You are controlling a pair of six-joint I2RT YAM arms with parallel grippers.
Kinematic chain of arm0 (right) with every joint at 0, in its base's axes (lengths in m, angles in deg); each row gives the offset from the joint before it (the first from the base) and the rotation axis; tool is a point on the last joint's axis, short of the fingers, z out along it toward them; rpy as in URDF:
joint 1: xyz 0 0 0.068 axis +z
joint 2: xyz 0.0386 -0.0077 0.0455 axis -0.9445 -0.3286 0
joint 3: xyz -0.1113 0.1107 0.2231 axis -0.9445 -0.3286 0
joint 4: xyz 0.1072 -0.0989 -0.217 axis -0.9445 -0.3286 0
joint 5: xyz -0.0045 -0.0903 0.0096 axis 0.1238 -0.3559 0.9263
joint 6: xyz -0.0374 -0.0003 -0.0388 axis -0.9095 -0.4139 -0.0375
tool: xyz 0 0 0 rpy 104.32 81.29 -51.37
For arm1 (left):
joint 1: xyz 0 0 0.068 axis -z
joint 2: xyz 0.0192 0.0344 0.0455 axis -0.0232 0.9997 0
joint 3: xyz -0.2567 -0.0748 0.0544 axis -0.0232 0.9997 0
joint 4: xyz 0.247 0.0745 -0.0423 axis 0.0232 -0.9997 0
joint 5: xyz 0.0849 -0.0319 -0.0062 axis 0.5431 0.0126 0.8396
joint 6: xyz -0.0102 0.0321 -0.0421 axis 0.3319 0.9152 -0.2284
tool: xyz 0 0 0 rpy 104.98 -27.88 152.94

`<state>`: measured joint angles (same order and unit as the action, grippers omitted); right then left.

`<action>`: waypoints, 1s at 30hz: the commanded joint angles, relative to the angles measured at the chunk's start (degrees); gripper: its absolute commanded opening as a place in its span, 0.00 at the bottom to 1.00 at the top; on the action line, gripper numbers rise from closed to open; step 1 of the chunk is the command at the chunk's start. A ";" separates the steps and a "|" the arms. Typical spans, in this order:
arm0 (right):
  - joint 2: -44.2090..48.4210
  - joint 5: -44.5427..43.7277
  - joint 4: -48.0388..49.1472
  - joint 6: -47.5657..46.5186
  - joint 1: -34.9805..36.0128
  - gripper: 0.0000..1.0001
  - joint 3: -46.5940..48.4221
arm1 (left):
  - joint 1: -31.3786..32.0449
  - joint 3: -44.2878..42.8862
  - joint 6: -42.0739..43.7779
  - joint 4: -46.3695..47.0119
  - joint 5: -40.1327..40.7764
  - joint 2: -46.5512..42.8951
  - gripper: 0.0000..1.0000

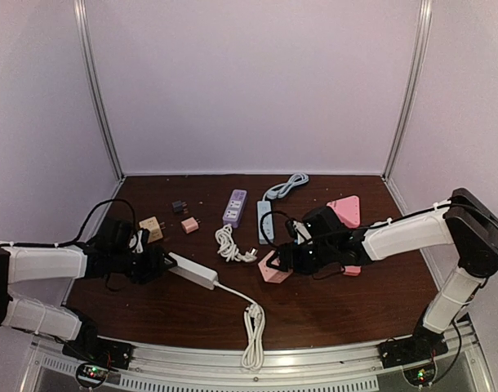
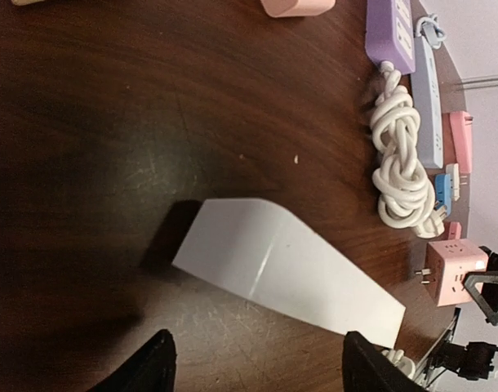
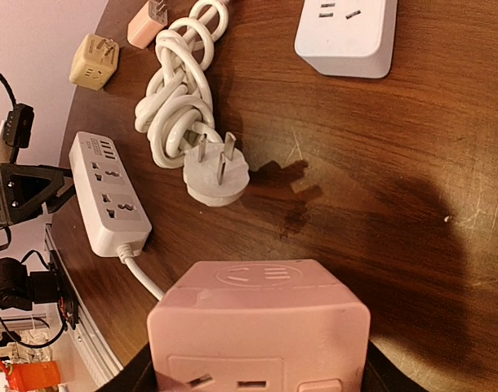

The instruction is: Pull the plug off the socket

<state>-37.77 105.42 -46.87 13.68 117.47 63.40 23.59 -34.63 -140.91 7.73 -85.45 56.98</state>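
The left fingers (image 2: 157, 369) stand wide apart, holding nothing. The long white plastic power strip (image 2: 290, 273) lies on the dark wooden surface (image 2: 110, 122) at their 12 o'clock. The right fingers (image 3: 378, 380) clasp the pink cube socket (image 3: 261, 327). At its 12 o'clock in the wrist view lies the white three-pin plug (image 3: 216, 173), out of any socket, beside its coiled white cord (image 3: 175, 90).

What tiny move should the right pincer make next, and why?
Probably open and release the pink cube socket: the white plug already lies loose beside it, prongs bare, so the right pincer has nothing left to brace.
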 commanded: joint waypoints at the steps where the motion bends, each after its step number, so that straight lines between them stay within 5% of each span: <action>1: 0.01 1.41 4.69 1.58 -0.51 0.23 -0.95 | -0.29 -2.63 3.58 -4.65 4.62 -0.98 0.73; 12: 0.80 -0.17 4.54 1.90 -1.24 0.25 -3.42 | -0.29 -6.65 5.21 -10.98 8.45 -4.97 0.78; 18: 1.14 -0.01 5.98 2.80 -1.39 0.35 -5.69 | -0.29 -8.38 5.93 -13.16 8.49 -6.80 0.81; 27: 3.61 -2.28 4.39 2.67 -1.72 0.74 -9.24 | -0.29 -10.59 6.11 -14.03 7.85 -7.11 0.81; 30: 4.54 -3.03 3.28 2.24 -2.03 0.79 -9.86 | -0.29 -10.90 6.68 -14.12 8.00 -6.88 0.82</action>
<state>-34.99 105.09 -40.20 16.41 116.05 55.07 23.59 -43.62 -135.86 -6.37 -77.87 50.64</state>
